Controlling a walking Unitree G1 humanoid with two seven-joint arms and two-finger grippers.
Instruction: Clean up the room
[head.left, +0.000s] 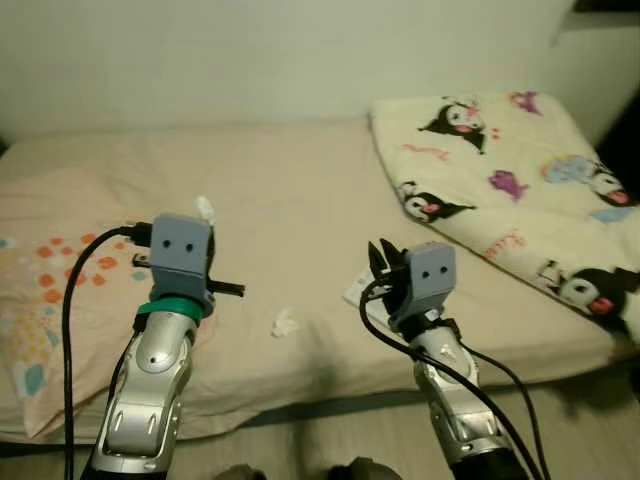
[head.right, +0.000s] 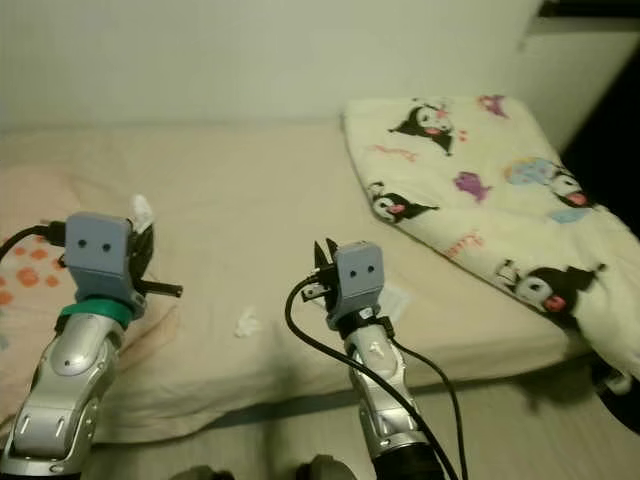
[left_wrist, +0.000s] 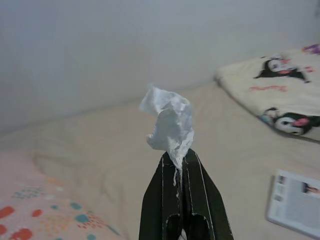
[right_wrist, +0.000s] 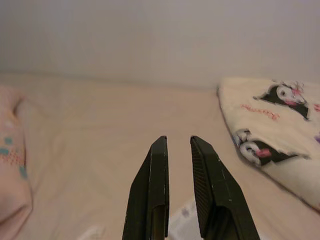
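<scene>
A crumpled white tissue (left_wrist: 169, 125) is pinched at the tips of the left gripper (left_wrist: 179, 159), whose two black fingers are closed tight on its lower end. The left gripper is raised above the left part of the bed (head.left: 300, 210), and from the head camera the tissue peeks out just beyond the grey wrist block.

A second scrap of white tissue (head.left: 285, 323) lies on the beige sheet near the front edge of the bed, between the two arms. To its right, a flat printed booklet (left_wrist: 296, 202) rests on the sheet; in the head views the right arm covers most of it, while the left wrist view shows its cover plainly.

The right gripper (right_wrist: 178, 142) hovers over the near middle of the bed with its fingers slightly parted and nothing between them.

On the left lies a pink pillow (head.left: 40, 270) with orange and teal prints. On the far right, a cream blanket (head.left: 510, 190) with cartoon penguin figures is spread over the bed and hangs over its near edge. A plain pale wall (head.left: 280, 60) runs behind the bed.
</scene>
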